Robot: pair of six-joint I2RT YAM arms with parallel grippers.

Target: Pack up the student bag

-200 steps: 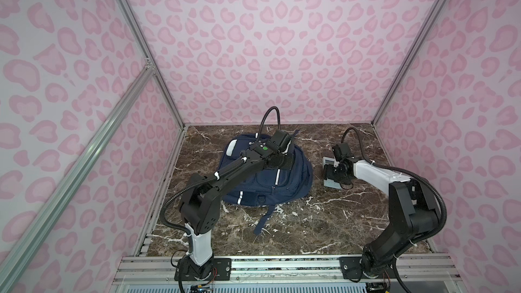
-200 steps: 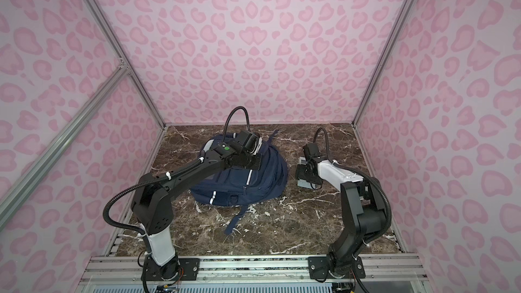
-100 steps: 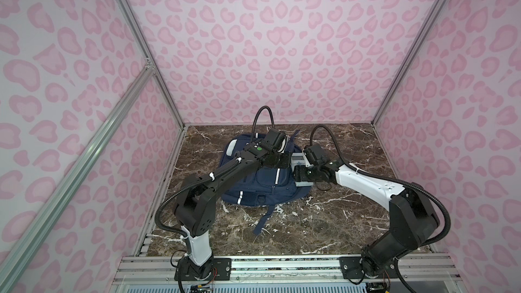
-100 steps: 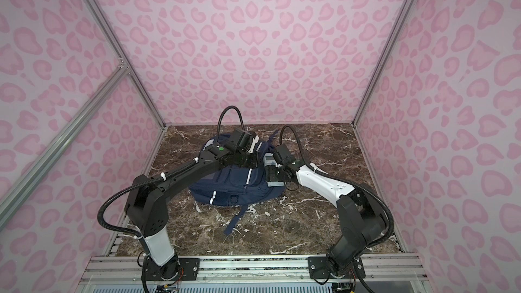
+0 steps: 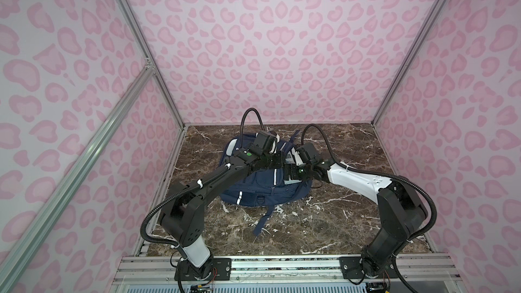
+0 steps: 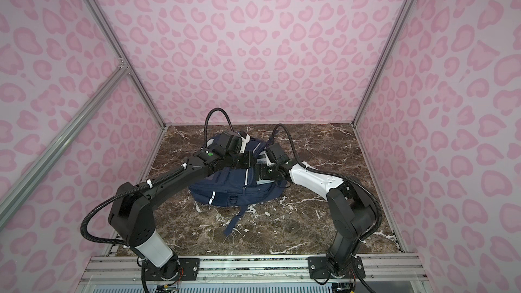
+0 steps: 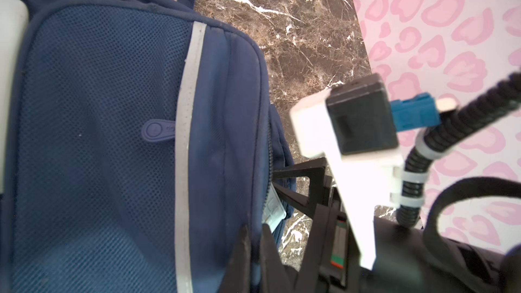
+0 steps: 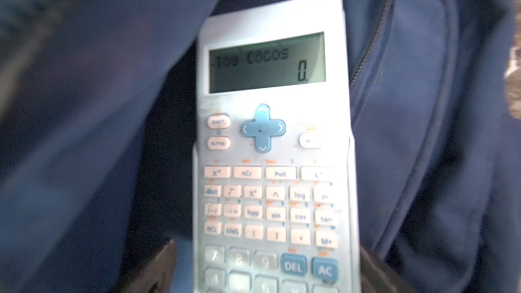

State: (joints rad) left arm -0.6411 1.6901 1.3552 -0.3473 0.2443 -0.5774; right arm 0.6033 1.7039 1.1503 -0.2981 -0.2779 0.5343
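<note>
The student bag [image 5: 253, 193] [image 6: 225, 190] lies flat on the marble floor, navy with thin pale stripes [image 7: 186, 136]. My left gripper [image 5: 277, 162] [image 7: 253, 229] is shut on the fabric edge beside the bag's open zip. A light-blue calculator [image 8: 270, 136] [image 7: 275, 209] pokes screen-first into that opening. My right gripper [image 5: 287, 176] [image 8: 267, 266] is behind the calculator, and its fingers [image 8: 158, 266] stand on either side of the key end. The finger there stands clear of the calculator's edge, so the jaws look open.
Pink patterned walls close in the marble floor [image 5: 352, 147] on three sides. A loose strap [image 5: 263, 221] trails from the bag toward the front rail [image 5: 282, 263]. Both arms meet over the bag's right side.
My right arm has swung left from the table's right side, carrying the calculator to the bag's opening, and its jaws have widened. The left gripper has kept its hold on the bag.
</note>
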